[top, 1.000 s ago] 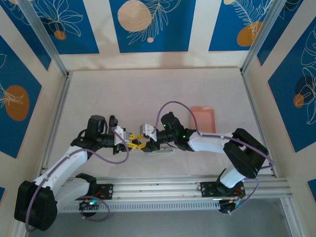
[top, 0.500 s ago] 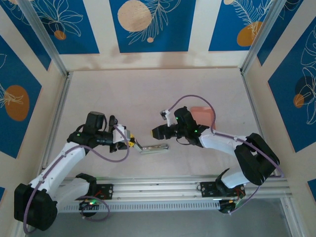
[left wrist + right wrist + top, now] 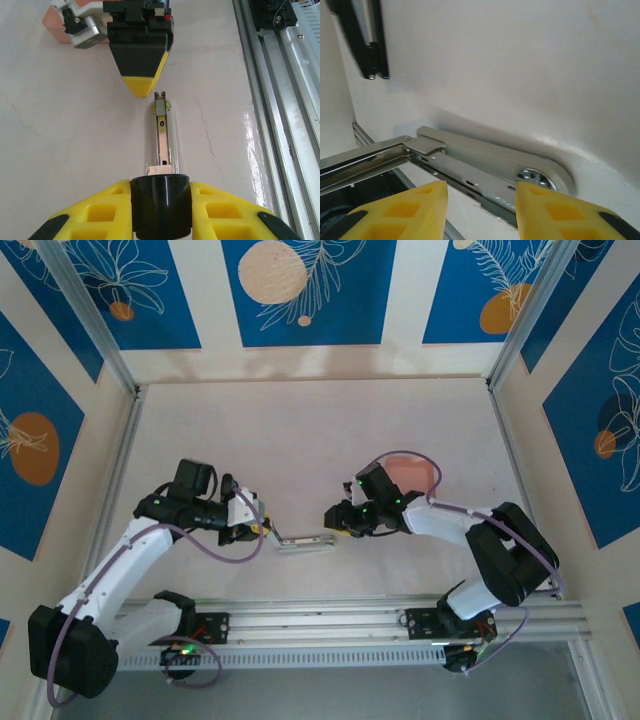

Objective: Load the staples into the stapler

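Evidently the left gripper (image 3: 160, 212) is clamping the stapler (image 3: 163, 135) steady while the right gripper (image 3: 480, 205), jaws apart, is hovering alongside.

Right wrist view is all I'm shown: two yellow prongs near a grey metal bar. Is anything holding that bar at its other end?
Observer: Yes. The left gripper is shut on the black end of the stapler, which lies opened out on the table.
Visitor: Is there anything else on that table?
Observer: A pink tray sits farther back than the right gripper, well apart from the stapler.
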{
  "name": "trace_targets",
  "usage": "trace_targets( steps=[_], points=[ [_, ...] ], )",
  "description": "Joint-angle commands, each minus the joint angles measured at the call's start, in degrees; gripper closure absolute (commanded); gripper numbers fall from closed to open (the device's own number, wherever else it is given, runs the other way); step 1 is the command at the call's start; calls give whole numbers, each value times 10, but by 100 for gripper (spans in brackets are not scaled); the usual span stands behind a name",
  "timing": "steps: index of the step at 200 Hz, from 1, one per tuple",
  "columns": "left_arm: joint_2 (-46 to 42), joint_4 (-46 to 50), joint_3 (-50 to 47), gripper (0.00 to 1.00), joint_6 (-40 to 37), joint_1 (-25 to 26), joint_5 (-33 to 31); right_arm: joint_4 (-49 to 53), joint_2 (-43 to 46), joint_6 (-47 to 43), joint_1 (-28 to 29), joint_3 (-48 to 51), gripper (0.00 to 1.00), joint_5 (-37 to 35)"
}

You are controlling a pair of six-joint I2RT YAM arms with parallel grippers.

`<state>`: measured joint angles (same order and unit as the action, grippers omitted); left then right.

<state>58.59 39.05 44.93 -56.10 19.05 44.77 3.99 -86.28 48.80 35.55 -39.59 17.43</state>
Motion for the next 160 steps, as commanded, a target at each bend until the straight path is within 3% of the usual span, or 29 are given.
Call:
trace_targets(
  steps=[1, 160],
  points=[
    [-1, 15, 29, 76, -23, 6, 16, 14, -18, 12, -2, 10, 60, 25],
    [17, 19, 48, 76, -8, 6, -8, -28, -80, 18, 20, -3, 69, 71]
  ],
)
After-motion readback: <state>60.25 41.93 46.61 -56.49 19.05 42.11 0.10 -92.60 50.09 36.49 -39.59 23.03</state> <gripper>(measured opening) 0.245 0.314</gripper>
